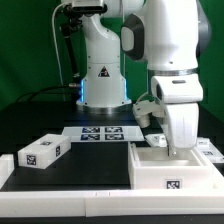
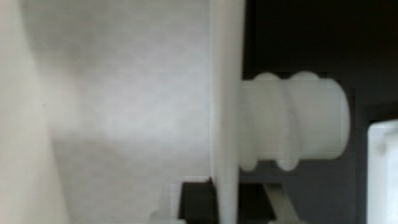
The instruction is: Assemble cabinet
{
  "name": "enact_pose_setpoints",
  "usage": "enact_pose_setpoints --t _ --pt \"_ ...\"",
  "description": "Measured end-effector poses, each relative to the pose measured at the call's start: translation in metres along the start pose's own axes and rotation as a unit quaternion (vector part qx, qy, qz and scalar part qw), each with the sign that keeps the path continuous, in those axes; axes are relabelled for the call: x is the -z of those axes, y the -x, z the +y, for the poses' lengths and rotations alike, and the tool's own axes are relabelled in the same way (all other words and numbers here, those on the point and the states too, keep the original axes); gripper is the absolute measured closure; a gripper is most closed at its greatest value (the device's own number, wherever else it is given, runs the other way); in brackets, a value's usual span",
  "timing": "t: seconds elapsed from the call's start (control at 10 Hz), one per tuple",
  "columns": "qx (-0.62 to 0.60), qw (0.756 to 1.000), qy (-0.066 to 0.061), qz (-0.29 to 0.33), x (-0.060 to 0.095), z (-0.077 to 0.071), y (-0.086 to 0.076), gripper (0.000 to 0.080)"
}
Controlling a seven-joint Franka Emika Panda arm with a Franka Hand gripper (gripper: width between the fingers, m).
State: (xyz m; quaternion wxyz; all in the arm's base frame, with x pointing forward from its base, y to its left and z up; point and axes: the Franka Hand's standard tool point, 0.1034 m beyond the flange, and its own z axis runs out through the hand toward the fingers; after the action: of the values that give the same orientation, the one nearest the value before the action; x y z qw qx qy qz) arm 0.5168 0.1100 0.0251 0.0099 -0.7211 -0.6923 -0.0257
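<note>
The cabinet body [image 1: 165,170], a big white box with a tag on its front, stands at the exterior view's front right. My gripper [image 1: 172,143] hangs straight down over its top. In the wrist view the gripper [image 2: 231,203] is shut on the thin edge of a white panel [image 2: 125,110], with a dark finger [image 2: 192,203] on each side. A white ridged knob [image 2: 297,118] sticks out beside the panel. A small white tagged block [image 1: 42,152] lies at the exterior view's left. The fingertips can be seen in the exterior view.
The marker board [image 1: 100,133] lies on the black table behind the cabinet body. The white robot pedestal [image 1: 103,80] with a triangle sticker stands at the back. A small white tagged piece [image 1: 146,112] sits beside the arm. A white edge [image 1: 60,205] runs along the front.
</note>
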Motion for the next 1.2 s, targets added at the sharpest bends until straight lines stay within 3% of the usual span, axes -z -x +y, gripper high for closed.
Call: enact_pose_setpoints --t 0.5,0.6,0.7,0.8,1.0,1.1,1.2 --pt "-0.011 1.000 -0.005 -0.001 -0.0002 0.0007 -0.0034 0.0765" --pt "-0.011 1.000 -0.005 -0.001 -0.0002 0.0007 -0.0032 0.0710" --pt "-0.011 1.000 -0.005 -0.001 -0.0002 0.0007 -0.0030 0.0710" --pt "-0.011 1.000 -0.005 -0.002 -0.0002 0.0008 -0.0028 0.0499" --pt "-0.011 1.000 -0.005 -0.002 -0.0003 0.0008 -0.0025 0.0214" --pt "-0.012 1.000 -0.005 -0.002 -0.0003 0.0008 -0.0023 0.0214" --pt "-0.012 1.000 -0.005 -0.002 -0.0002 0.0009 -0.0021 0.0055"
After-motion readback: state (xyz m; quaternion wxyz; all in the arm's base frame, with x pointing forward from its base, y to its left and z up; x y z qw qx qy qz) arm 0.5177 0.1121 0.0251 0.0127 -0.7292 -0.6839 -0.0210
